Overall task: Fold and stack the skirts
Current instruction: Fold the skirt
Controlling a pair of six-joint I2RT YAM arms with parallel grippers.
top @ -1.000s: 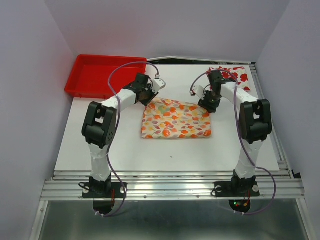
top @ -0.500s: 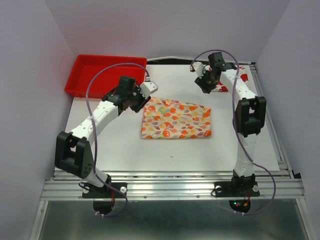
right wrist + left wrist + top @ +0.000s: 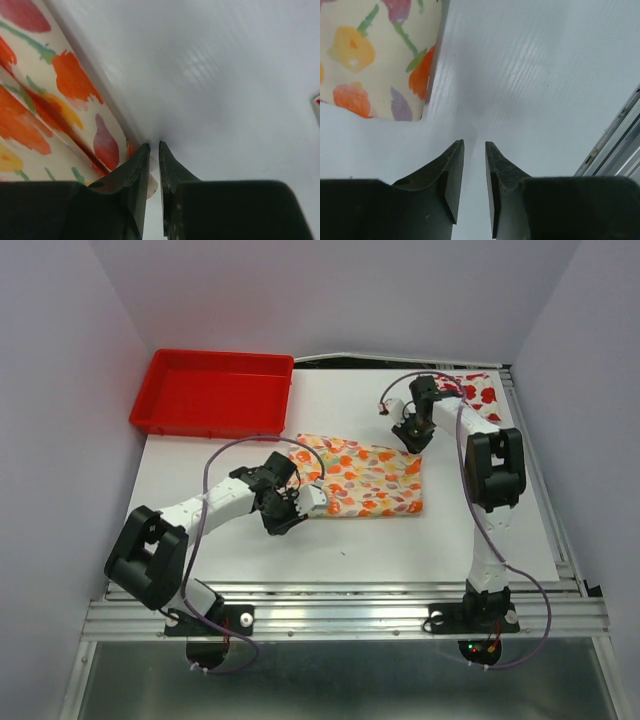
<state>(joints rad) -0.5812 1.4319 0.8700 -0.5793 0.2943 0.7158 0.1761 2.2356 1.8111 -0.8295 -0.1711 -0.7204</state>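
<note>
The cream skirt [image 3: 360, 480] with small orange, red and yellow marks lies folded flat at mid-table. My left gripper [image 3: 290, 515] hovers low just off its near left corner, open with a narrow gap and only bare table between the fingers [image 3: 474, 145]. That corner [image 3: 375, 55] shows at the upper left of the left wrist view. My right gripper [image 3: 412, 440] is down at the skirt's far right corner [image 3: 45, 100], its jaws [image 3: 154, 146] nearly together with a bit of the cloth's corner in the slit. The white skirt with red flowers [image 3: 478, 390] lies at the far right, partly hidden by the right arm.
A red plastic tray [image 3: 215, 390] stands at the far left corner of the white table [image 3: 400, 540]. The metal rail [image 3: 350, 610] runs along the near edge, close behind the left gripper. Grey walls close in on both sides.
The left arm swung from the skirt's far left corner to its near left corner. The right gripper lifted towards the flowered skirt, came down at the cream skirt's far right corner and narrowed its jaws.
</note>
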